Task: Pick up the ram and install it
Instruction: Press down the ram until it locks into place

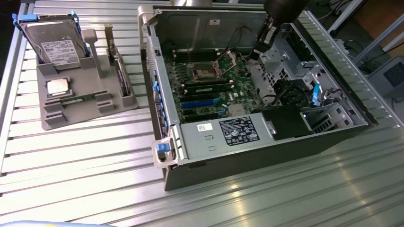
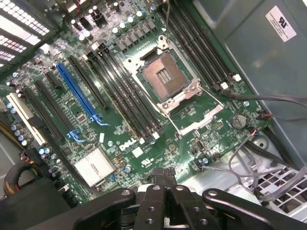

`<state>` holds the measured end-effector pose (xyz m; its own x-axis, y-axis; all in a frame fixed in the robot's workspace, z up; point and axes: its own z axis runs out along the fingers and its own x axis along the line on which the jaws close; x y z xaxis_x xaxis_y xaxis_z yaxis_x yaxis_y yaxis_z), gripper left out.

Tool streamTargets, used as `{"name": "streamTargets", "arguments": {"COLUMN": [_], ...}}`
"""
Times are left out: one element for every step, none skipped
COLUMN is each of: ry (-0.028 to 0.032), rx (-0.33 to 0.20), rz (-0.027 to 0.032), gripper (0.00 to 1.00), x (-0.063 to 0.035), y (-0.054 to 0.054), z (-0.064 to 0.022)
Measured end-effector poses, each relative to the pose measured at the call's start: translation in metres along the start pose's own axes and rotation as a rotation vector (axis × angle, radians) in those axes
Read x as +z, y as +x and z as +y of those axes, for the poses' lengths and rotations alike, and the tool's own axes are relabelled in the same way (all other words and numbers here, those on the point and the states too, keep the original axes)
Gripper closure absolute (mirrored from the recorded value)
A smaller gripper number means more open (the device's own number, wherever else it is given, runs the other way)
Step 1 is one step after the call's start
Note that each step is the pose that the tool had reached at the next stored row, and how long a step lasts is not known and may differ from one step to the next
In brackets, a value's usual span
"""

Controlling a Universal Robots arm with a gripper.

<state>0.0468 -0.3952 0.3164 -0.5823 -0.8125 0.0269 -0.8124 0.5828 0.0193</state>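
The ram (image 1: 82, 99), a thin green stick, lies flat in the grey tray (image 1: 57, 118) at the exterior view's left, beside the open computer case (image 1: 252, 156). My gripper (image 1: 256, 53) hangs inside the case over the motherboard (image 1: 218, 101), far from the ram. In the wrist view the gripper (image 2: 165, 176) is shut, its black fingers (image 2: 154, 191) pressed together with nothing between them. Below it lie the motherboard (image 2: 120, 143), the bare CPU socket (image 2: 165, 76) and the long dark memory slots (image 2: 129, 96).
The tray also holds a grey hard drive (image 1: 57, 42), a square silver CPU chip (image 1: 58, 87) and a dark board standing on edge (image 1: 121, 71). Cables (image 2: 259, 153) and a drive cage (image 1: 303, 80) crowd the case near the gripper. The power supply (image 1: 240, 130) sits at the case's near end.
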Motion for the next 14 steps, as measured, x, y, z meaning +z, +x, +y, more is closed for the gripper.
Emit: {"name": "streamTargets", "arguments": {"ry": [-0.0002,-0.0003,-0.0005,-0.0007,-0.0008,-0.0011,-0.0015,-0.0017,-0.0019,-0.002,-0.0022,-0.0024,-0.0026,-0.0028], "rx": [0.006,0.012,0.019,0.025,0.03,0.041,0.057,0.063,0.069,0.076,0.082,0.088,0.094,0.102], "rz": [-0.0002,-0.0002,-0.0003,-0.0005,-0.0006,-0.0008,-0.0011,-0.0012,-0.0014,-0.0014,-0.0015,-0.0017,-0.0019,-0.002], "gripper": [0.9,0.9,0.9,0.9,0.9,0.9,0.9,0.9,0.9,0.9,0.9,0.9,0.9,0.9], "x": [0.0,0.0,0.0,0.0,0.0,0.0,0.0,0.0,0.0,0.0,0.0,0.0,0.0,0.0], "y": [0.0,0.0,0.0,0.0,0.0,0.0,0.0,0.0,0.0,0.0,0.0,0.0,0.0,0.0], "z": [0.0,0.0,0.0,0.0,0.0,0.0,0.0,0.0,0.0,0.0,0.0,0.0,0.0,0.0]}}
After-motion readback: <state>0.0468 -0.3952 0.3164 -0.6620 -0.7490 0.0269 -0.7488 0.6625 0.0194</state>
